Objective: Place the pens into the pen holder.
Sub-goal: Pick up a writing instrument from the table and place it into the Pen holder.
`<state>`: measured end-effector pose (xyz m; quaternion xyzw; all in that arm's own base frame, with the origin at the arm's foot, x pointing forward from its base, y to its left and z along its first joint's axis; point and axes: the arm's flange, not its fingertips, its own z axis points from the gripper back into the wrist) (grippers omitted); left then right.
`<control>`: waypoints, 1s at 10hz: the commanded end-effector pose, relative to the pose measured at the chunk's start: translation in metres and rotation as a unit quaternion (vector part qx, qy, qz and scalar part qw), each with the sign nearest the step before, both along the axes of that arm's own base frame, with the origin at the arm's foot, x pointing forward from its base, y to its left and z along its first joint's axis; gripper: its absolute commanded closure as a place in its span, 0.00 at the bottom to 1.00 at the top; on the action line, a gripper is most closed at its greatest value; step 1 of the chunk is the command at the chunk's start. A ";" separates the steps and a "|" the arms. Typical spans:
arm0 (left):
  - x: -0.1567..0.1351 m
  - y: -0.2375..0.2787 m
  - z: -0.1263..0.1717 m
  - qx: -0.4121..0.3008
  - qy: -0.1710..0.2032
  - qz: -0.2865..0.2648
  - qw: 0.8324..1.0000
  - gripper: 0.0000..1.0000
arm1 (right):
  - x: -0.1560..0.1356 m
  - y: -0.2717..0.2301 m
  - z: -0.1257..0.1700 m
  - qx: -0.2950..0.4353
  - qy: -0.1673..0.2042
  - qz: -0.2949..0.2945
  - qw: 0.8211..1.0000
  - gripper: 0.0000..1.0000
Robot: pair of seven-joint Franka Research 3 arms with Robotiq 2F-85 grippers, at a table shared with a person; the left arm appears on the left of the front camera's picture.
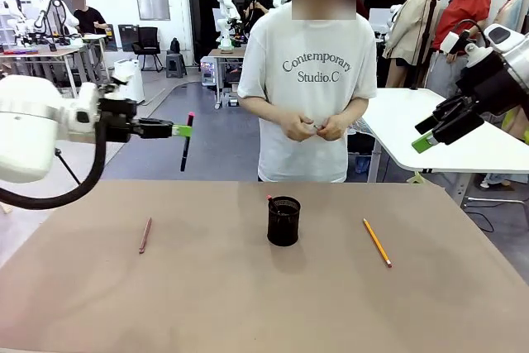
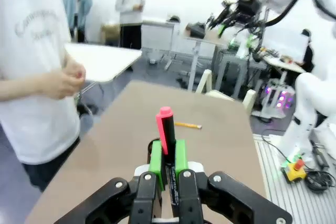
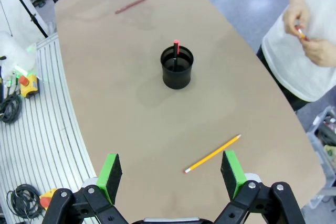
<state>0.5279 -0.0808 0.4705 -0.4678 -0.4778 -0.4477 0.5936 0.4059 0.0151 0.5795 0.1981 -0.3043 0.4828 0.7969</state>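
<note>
At the far left, the left gripper (image 1: 183,130) is raised well above the bench (image 1: 207,303). Its green pads are clamped on a black pen with a pink cap (image 1: 187,146), which hangs nearly upright with the cap on top. In the left wrist view the same gripper (image 2: 168,153) pinches the pen (image 2: 166,121) by its barrel. The white print along the barrel is too small to read.

Below it, a pinkish-brown pen (image 1: 145,235) lies flat on the left part of the bench, well apart from everything else.

The black mesh pen holder (image 1: 283,221) stands upright near the middle. A red-tipped pen (image 1: 269,198) leans inside it, and only its tip pokes above the rim. The right wrist view shows that pen (image 3: 176,45) against the holder's (image 3: 177,74) far wall.

Behind the holder a person stands at the far edge, both hands (image 1: 314,127) together at the waist. The grey T-shirt (image 1: 310,39) reads "Contemporary Studio.C".

To the right, the yellow pencil (image 1: 377,242) lies flat on the bench at a slant, apart from the holder.

At the far right, the right gripper (image 1: 421,135) is held high over the bench's right side. Its wrist view shows the jaws spread wide with nothing between them (image 3: 170,169), and the pencil (image 3: 212,153) lies below.
</note>
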 end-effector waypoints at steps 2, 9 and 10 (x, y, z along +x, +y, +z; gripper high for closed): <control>-0.016 0.042 0.001 -0.050 -0.039 -0.025 0.998 1.00 | 0.000 0.001 0.001 0.004 -0.002 0.003 1.000 0.00; -0.016 0.080 0.015 -0.036 -0.056 0.004 0.998 1.00 | 0.000 0.001 0.001 0.004 -0.002 0.003 1.000 0.00; -0.016 0.080 0.015 -0.036 -0.056 0.004 0.998 1.00 | 0.000 0.001 0.001 0.004 -0.002 0.003 1.000 0.00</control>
